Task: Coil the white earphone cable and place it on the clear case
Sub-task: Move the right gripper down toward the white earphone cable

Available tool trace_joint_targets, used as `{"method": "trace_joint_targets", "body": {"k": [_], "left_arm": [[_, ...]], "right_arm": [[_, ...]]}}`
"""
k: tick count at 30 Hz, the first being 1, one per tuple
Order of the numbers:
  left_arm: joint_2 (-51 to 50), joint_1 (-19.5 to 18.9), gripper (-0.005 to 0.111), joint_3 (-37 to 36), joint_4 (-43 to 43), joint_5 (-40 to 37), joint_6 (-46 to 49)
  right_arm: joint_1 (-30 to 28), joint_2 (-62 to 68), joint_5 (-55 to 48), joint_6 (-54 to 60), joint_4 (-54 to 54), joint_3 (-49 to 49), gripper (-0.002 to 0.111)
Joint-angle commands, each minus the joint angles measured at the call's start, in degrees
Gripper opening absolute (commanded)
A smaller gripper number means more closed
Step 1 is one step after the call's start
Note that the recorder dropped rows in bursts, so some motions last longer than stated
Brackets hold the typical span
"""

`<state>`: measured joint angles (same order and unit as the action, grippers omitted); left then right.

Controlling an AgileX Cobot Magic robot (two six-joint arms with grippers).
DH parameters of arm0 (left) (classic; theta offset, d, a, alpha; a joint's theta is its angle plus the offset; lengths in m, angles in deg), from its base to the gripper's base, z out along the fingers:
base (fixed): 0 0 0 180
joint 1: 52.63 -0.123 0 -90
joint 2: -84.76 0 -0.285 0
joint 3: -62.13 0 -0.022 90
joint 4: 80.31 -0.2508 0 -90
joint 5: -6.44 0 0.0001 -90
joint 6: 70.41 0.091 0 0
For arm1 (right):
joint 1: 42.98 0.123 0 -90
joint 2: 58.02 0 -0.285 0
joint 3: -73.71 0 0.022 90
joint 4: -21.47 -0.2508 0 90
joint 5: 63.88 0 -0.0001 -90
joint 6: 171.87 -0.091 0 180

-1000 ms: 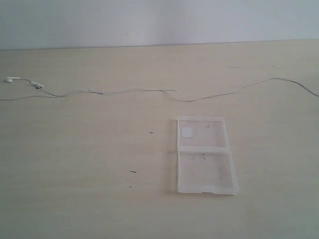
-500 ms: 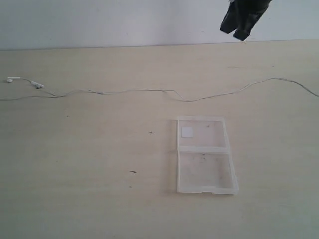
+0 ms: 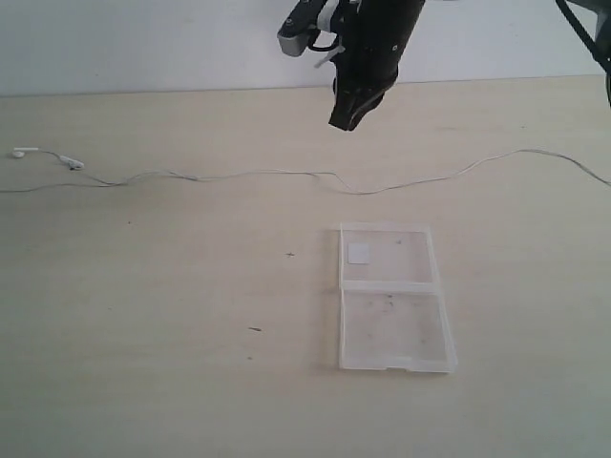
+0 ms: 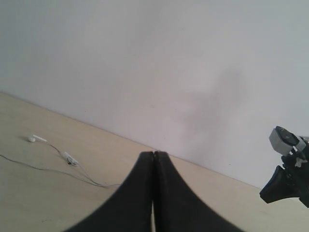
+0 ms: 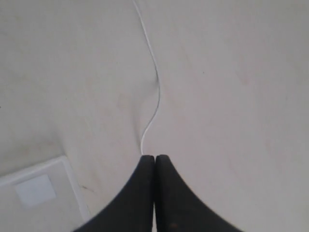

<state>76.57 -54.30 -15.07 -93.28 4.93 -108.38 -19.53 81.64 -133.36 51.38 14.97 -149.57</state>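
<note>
Exterior view: white earphone cable (image 3: 286,173) lies uncoiled, wavy; right end effector (image 3: 346,120) pressed together.

- Your exterior view looks down from high up, across the table (image 3: 172,286) to the wall (image 3: 143,43).
- Your left wrist view sits low, facing almost level toward that wall, and shares the white earphone cable (image 4: 70,159) at its earbud end.
- Your right wrist view points steeply down, seemingly closer, and shares the cable's bend and the clear case (image 5: 58,212) corner.
</note>
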Motion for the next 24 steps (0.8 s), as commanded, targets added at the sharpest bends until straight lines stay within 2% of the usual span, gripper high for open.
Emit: {"method": "trace_joint_targets", "body": {"k": [1,6,11,18,21,24], "left_arm": [[0.4,0.4,0.0,0.0,0.1,0.2,0.2],[0.4,0.4,0.0,0.0,0.1,0.2,0.2],[0.4,0.4,0.0,0.0,0.1,0.2,0.2],[0.4,0.4,0.0,0.0,0.1,0.2,0.2],[0.4,0.4,0.0,0.0,0.1,0.2,0.2],[0.4,0.4,0.0,0.0,0.1,0.2,0.2]], "right_arm": [[-0.2,0.3,0.1,-5.0,-0.3,-0.4,0.0],[-0.2,1.6,-0.5,-4.6,3.7,-0.4,0.0],[-0.1,3.0,4.8,-3.9,3.8,-0.4,0.0],[0.0,3.0,3.7,-6.1,4.7,-0.4,0.0],[0.2,3.0,-0.5,-6.0,5.4,-0.4,0.005],[0.6,3.0,-0.5,-5.9,7.2,-0.4,0.012]]}}
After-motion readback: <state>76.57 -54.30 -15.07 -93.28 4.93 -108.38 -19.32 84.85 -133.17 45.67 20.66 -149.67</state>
